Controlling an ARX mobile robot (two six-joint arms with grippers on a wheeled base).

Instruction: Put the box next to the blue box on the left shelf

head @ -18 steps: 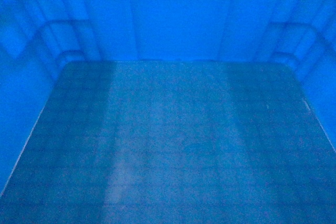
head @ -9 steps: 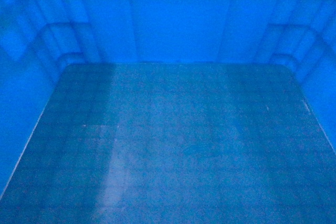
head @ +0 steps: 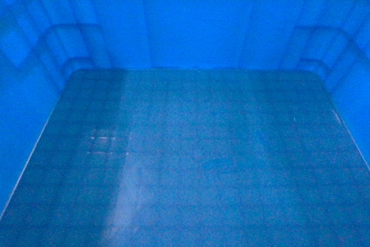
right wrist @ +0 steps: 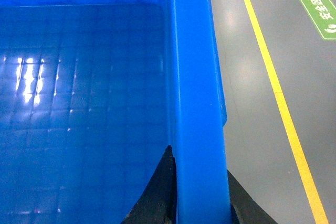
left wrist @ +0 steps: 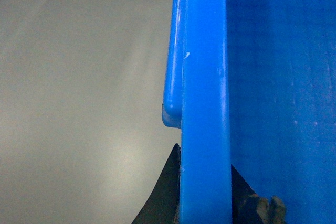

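the blue crate (head: pixel 191 143) fills the whole head view, so you look straight down onto its shiny floor with the little squares and up its far wall. the left gripper (left wrist: pixel 205 192) sits at the crate's left rim, with one dark finger (left wrist: pixel 163 192) on the outside of the wall and one on the inside, pinching the rim tight between them. the right gripper (right wrist: pixel 199 192) does the same on the right rim, one dark finger (right wrist: pixel 155 192) inside the crate and one outside. below the crate on the left is plain grey floor (left wrist: pixel 79 103). on the right is darker grey floor with a yellow line (right wrist: pixel 278 98) and a green sign (right wrist: pixel 317 9). since a second ago the floor of the crate has slid a bit lower in the head view, and a new bright glint shows on its left side
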